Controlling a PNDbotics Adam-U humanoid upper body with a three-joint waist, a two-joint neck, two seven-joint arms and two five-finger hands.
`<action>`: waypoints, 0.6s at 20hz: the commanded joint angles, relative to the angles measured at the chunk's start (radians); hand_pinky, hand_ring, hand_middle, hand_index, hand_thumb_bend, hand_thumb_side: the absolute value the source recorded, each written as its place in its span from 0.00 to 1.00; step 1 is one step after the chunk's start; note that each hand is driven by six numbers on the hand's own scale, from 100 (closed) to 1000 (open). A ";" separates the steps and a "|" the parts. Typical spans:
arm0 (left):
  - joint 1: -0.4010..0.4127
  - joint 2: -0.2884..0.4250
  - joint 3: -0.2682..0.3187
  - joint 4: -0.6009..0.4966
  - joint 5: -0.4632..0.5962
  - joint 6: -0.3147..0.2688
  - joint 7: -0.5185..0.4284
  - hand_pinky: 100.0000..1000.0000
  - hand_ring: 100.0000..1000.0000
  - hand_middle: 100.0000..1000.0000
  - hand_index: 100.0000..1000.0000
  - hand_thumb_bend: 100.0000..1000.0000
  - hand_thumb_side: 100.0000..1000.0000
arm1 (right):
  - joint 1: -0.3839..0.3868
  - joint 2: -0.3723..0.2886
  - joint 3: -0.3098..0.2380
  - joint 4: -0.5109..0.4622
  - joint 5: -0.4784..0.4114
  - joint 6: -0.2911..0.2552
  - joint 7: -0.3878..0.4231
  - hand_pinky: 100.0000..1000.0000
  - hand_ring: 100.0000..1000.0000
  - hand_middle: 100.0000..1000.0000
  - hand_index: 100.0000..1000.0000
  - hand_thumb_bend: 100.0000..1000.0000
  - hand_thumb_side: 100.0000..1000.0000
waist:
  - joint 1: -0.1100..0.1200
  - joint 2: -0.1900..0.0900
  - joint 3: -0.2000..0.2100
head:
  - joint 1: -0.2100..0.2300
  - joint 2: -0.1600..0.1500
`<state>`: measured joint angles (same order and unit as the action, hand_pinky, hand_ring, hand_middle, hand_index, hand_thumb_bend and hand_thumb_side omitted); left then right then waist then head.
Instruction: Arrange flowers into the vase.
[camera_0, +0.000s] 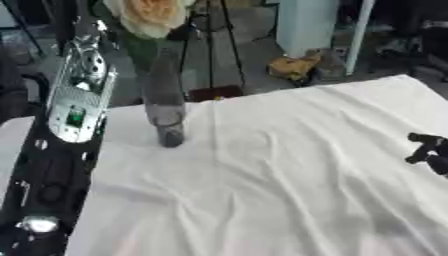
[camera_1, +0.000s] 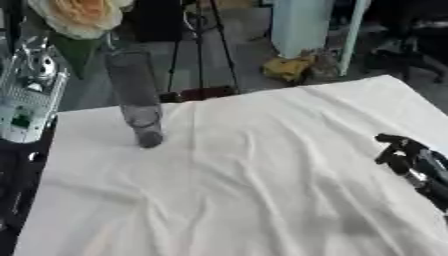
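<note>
No rose stands in the vase (camera_1: 136, 97) near the cloth's (camera_1: 262, 190) far-left edge.

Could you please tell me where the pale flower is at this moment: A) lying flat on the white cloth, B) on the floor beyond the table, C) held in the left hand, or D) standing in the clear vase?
C: the pale flower is held in the left hand, not in the clear vase, which stands upright on the white cloth.
</note>
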<state>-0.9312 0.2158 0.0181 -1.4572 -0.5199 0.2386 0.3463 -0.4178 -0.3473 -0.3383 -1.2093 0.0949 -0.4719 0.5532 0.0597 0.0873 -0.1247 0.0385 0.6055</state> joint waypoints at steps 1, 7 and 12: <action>-0.019 0.034 -0.004 0.007 0.061 -0.017 0.025 0.00 0.00 0.00 0.00 0.33 0.30 | -0.012 -0.018 -0.004 -0.022 0.006 0.000 0.000 0.68 0.98 0.42 0.82 0.63 0.76 | 0.000 -0.018 0.001 | -0.002 -0.009; -0.027 0.000 0.026 0.071 0.175 -0.026 0.010 0.00 0.00 0.00 0.00 0.26 0.45 | -0.014 -0.015 -0.004 -0.021 0.007 0.000 0.001 0.68 0.98 0.42 0.82 0.63 0.75 | -0.002 -0.016 -0.017 | 0.003 -0.017; -0.030 -0.010 0.051 0.101 0.268 -0.057 0.018 0.00 0.00 0.00 0.00 0.26 0.47 | -0.016 -0.018 -0.005 -0.014 0.008 -0.005 -0.001 0.68 0.98 0.42 0.82 0.64 0.75 | -0.004 -0.012 -0.032 | 0.002 -0.030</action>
<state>-0.9337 0.1919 0.0555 -1.3495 -0.2750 0.1921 0.3615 -0.4181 -0.3473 -0.3385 -1.2090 0.0956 -0.4745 0.5537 0.0597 0.0873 -0.1569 0.0400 0.5876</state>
